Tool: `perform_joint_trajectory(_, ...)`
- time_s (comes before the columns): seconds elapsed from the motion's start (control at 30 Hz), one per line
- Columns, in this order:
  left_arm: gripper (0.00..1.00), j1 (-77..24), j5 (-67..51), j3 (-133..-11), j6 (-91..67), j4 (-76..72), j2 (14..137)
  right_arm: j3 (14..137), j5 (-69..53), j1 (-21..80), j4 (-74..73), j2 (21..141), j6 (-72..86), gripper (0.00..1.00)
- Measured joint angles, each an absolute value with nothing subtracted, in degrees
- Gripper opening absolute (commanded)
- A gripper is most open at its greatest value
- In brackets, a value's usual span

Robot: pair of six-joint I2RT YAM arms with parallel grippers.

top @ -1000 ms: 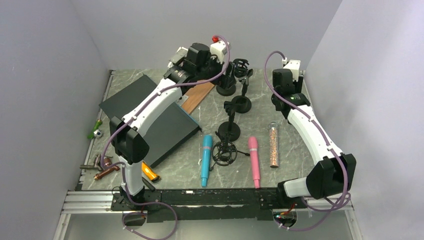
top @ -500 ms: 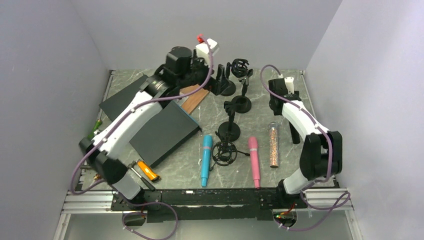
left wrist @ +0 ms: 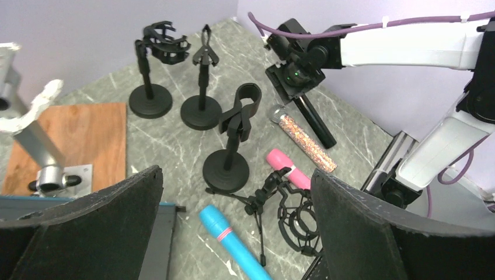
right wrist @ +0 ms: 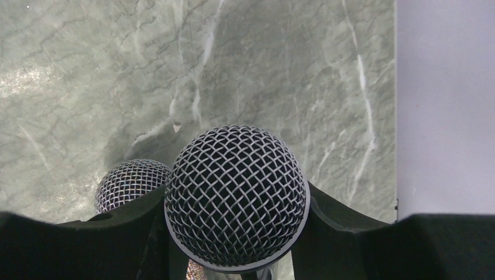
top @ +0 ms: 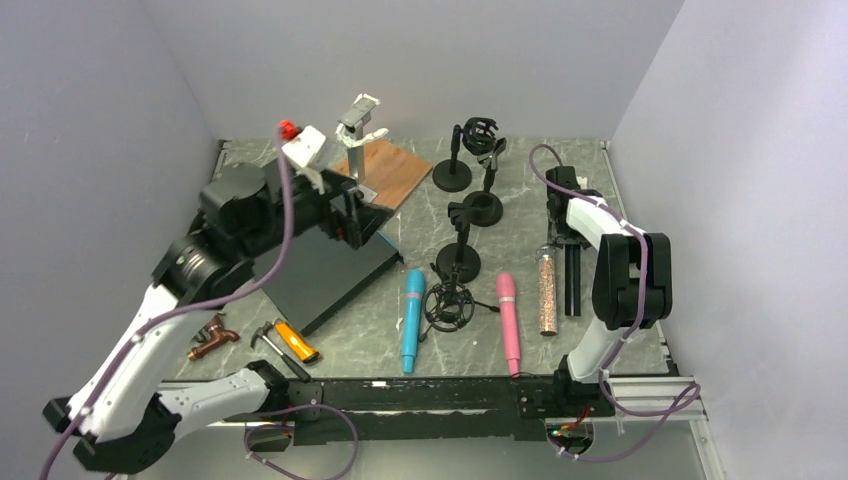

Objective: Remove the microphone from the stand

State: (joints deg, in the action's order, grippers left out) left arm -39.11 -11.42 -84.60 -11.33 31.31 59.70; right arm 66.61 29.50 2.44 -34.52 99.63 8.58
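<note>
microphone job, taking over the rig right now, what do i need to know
Left gripper: open, empty, raised over the dark mat.
Right gripper: shut on the black microphone, held low beside the glitter microphone.
Stands: all three upright ones have empty clips; the blue microphone and pink microphone lie on the table.
Done: the black microphone is off its stand.
Left: set it down and release. Whether it already touches the table cannot be told.

Four microphones [top: 411, 318]; three upright black stands [top: 459, 263]; one toppled tripod stand [top: 449, 306]; one silver stand [top: 357, 160]; one wooden board [top: 397, 175].
</note>
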Motion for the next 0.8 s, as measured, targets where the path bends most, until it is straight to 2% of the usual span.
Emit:
perform_joint_trajectory(0.2, 0.99, -39.11, -6.85, -79.81, -12.99, 35.22, 48.47, 66.72, 25.69, 1.58, -34.41, 100.29, 8.58, 0.71)
perform_joint_trajectory(0.37, 0.99, -39.11, -4.19, -75.66, -14.33, 36.49, 41.65, 67.81, 24.53, 1.74, -34.48, 100.18, 8.84, 0.86)
perform_joint_trajectory(0.63, 0.99, -39.11, -2.63, -72.42, -15.25, 36.82, 40.32, 69.67, 23.99, 2.83, -37.23, 93.45, 8.86, 0.95)
perform_joint_trajectory(0.8, 0.99, -39.11, -2.09, -72.4, -15.22, 36.82, 40.29, 70.24, 22.52, 8.19, -39.53, 82.32, 10.26, 1.0)
